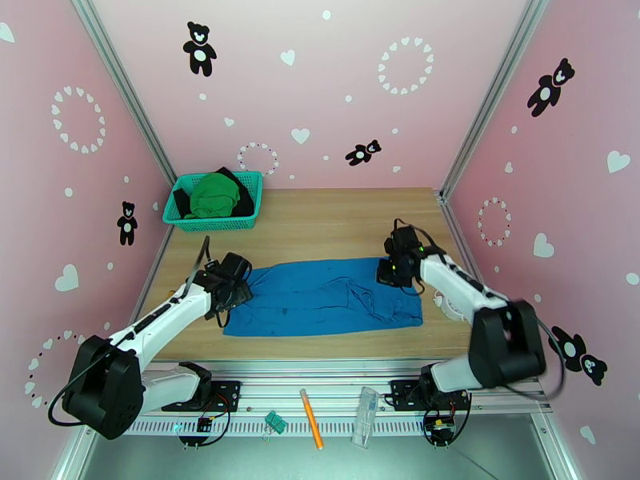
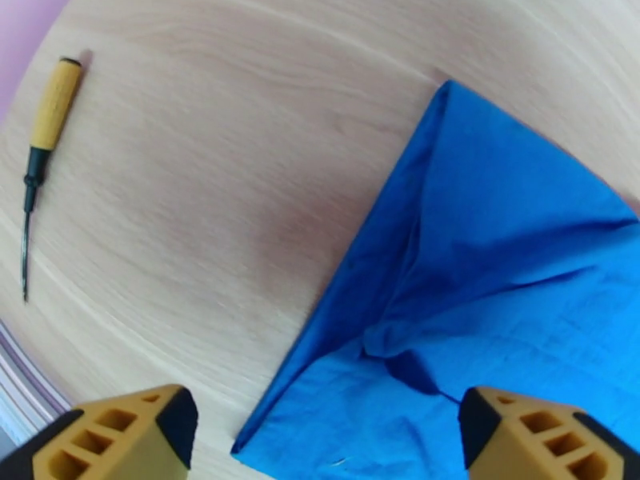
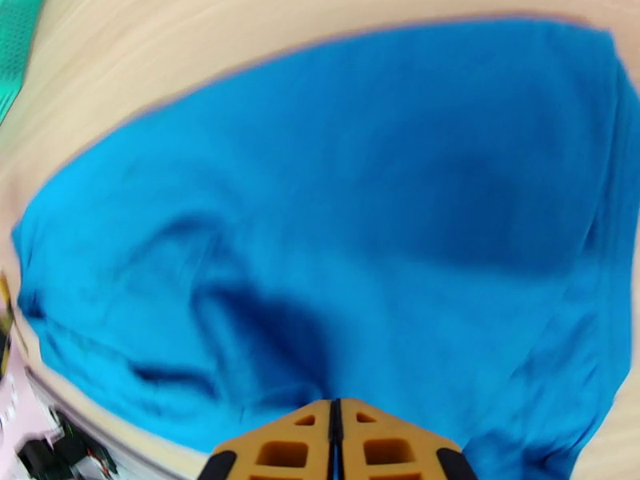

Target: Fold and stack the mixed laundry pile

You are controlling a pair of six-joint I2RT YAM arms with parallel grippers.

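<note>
Low in its wrist view, the left gripper [image 2: 323, 426] stands jaws wide apart at the left edge of the blue shirt [image 1: 320, 298], spread mid-frame on the table [image 1: 336, 222], the right gripper [image 3: 336, 414], fingers pressed together, at its upper right corner, green garment [image 1: 213, 194] and black garment [image 1: 243, 200] in the teal basket [image 1: 216, 224] upper left.

Pink walls [image 1: 336, 90], black bear decals [image 1: 199, 48], wooden table [image 1: 336, 222]

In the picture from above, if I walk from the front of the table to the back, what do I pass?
Orange pen-like stick → blue shirt → teal basket, with the green garment inside it.
</note>
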